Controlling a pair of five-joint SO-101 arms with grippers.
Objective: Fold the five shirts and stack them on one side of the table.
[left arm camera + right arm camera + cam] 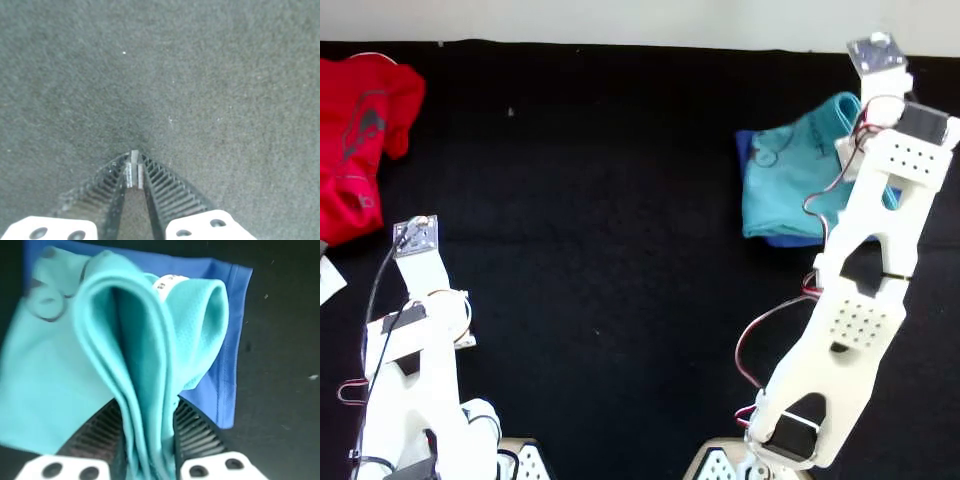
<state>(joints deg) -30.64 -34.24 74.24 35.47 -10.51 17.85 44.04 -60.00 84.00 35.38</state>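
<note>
A teal shirt [790,170] lies folded on a blue shirt [752,150] at the table's right side. My right gripper [147,440] is shut on a bunched fold of the teal shirt [145,365], lifting it above the blue shirt [225,365]. The right arm [880,200] stretches over that pile. A crumpled red shirt [360,140] lies at the far left. My left gripper [133,170] is shut with nothing in it, tips just above the black cloth [200,75]. The left arm [415,330] stands near the front left.
A black cloth [600,200] covers the whole table. A white scrap [328,280] lies at the left edge below the red shirt. Red wires [760,340] hang along the right arm.
</note>
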